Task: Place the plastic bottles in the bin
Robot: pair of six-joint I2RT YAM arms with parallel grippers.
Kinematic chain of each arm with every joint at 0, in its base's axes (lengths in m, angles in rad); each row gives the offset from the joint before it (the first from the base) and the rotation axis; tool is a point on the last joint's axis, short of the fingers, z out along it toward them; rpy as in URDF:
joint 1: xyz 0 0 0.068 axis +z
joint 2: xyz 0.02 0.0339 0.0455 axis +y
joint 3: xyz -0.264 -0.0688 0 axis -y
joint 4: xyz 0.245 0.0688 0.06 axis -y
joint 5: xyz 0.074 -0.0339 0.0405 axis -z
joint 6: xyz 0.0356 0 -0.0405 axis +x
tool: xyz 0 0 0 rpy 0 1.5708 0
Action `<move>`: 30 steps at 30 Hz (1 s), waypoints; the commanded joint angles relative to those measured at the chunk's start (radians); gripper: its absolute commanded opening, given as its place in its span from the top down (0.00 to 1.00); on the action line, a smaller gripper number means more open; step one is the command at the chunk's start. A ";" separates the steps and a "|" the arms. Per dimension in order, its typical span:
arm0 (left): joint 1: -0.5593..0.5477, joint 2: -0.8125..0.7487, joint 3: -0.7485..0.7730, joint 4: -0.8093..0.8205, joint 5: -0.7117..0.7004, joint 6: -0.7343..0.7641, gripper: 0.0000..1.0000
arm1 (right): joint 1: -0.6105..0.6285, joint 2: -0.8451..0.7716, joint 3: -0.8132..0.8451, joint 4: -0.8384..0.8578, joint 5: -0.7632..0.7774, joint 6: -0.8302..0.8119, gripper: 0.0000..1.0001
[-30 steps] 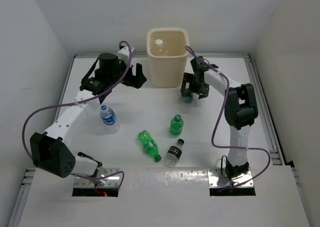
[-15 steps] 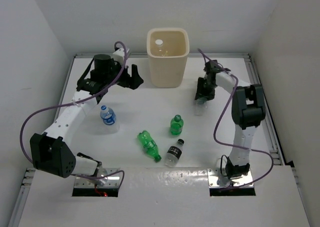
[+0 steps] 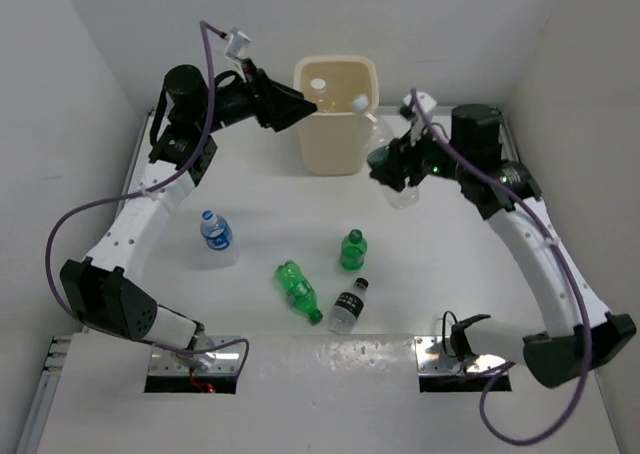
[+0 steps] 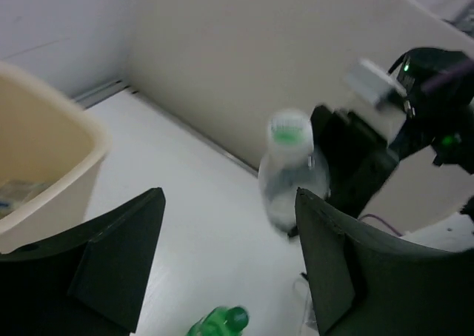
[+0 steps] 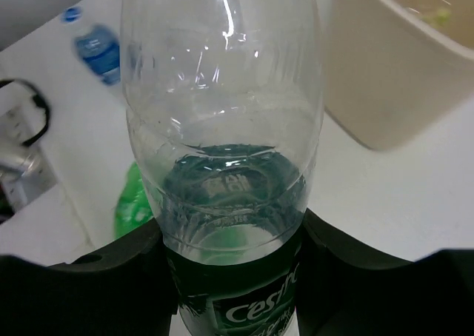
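My right gripper [image 3: 392, 169] [image 5: 233, 236] is shut on a clear plastic bottle [image 3: 400, 190] [image 5: 222, 129] with a dark green label, held in the air just right of the bin [image 3: 335, 144] [image 5: 400, 77]. The left wrist view shows this bottle [image 4: 290, 177] cap-up. My left gripper [image 3: 295, 106] [image 4: 229, 195] is open and empty, raised at the bin's [image 4: 52, 180] upper left rim. On the table are a blue-labelled bottle [image 3: 215, 231] [image 5: 98, 51], an upright green bottle [image 3: 352, 249], a lying green bottle [image 3: 298, 289] and a lying dark-labelled bottle [image 3: 349, 307]. A bottle [image 3: 318, 84] lies inside the bin.
White walls close the table on the left, back and right. A purple cable [image 3: 90, 219] loops beside the left arm. The right arm [image 3: 545, 254] stretches along the right side. A green bottle [image 4: 218, 325] shows below my left jaws.
The right gripper has lifted the clear bottle off the table, up and left toward the bin. The left arm has risen, bringing its gripper from beside the bin to the upper left rim.
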 commanded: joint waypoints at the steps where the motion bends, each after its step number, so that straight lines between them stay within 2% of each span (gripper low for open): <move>1: -0.105 0.035 0.066 0.159 0.076 -0.142 0.24 | 0.151 -0.052 -0.055 0.009 0.059 -0.133 0.95; 3: -0.165 0.044 0.080 0.168 0.067 -0.142 0.24 | 0.237 -0.054 -0.011 -0.027 0.087 -0.132 0.97; 6: -0.234 0.045 0.089 0.112 0.057 -0.062 0.25 | 0.291 -0.043 0.029 -0.039 0.135 -0.113 0.99; 11: -0.289 0.035 0.053 0.081 0.057 -0.016 0.32 | 0.323 -0.046 0.040 -0.031 0.190 -0.092 1.00; 16: -0.265 0.035 0.033 0.113 0.057 -0.056 0.35 | 0.326 -0.055 0.030 0.013 0.222 -0.027 1.00; 23: -0.177 0.045 -0.009 0.296 0.036 -0.273 0.33 | 0.320 -0.104 -0.033 0.090 0.274 0.036 1.00; 30: -0.148 0.054 0.000 0.296 0.014 -0.283 0.30 | 0.320 -0.115 -0.035 0.089 0.282 0.033 1.00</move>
